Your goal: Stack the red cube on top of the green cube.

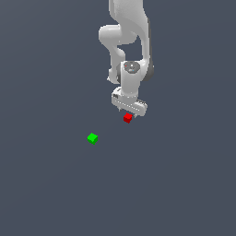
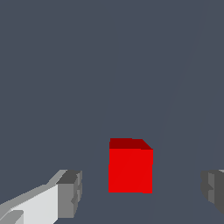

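Arm poised over the red cube point(image 1: 127, 118)

Fingers point(image 2: 70, 194) apart, either side of the red cube without touching; green cube point(image 1: 92, 138) sits apart on the bench point(image 1: 46, 184), farther from the gripper.

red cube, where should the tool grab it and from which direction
Grip the red cube on its two opposite side faces, coming straight down from above. The wrist view shows it flat on the floor between the tool's open fingers, with gaps on both sides, so closing should probably pinch it squarely.
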You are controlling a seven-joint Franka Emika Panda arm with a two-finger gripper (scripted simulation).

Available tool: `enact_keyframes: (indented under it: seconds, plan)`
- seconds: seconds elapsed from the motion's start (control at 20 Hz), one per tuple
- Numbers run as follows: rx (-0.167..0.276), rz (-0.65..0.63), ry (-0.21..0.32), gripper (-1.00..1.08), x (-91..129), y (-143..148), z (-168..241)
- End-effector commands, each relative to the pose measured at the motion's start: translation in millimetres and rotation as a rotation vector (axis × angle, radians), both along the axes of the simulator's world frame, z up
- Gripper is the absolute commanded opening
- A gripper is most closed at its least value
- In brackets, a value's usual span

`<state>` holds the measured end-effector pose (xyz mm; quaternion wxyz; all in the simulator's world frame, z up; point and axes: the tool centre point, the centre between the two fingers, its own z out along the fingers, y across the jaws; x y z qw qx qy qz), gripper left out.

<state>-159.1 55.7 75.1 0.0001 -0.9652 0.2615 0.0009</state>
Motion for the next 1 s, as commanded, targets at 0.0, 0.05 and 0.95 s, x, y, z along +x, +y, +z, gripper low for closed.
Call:
enact_keyframes:
  seconds: [0.0,0.05,0.95]
  plan:
    - [0.000,-0.017,-0.001,1.00,-3.8,3.6,-3.2]
    - [-0.001,-0.021,-0.002,1.00,-4.8,4.6,-4.0]
    - [-0.001,-0.025,-0.002,1.00,-5.8,6.4,-20.2]
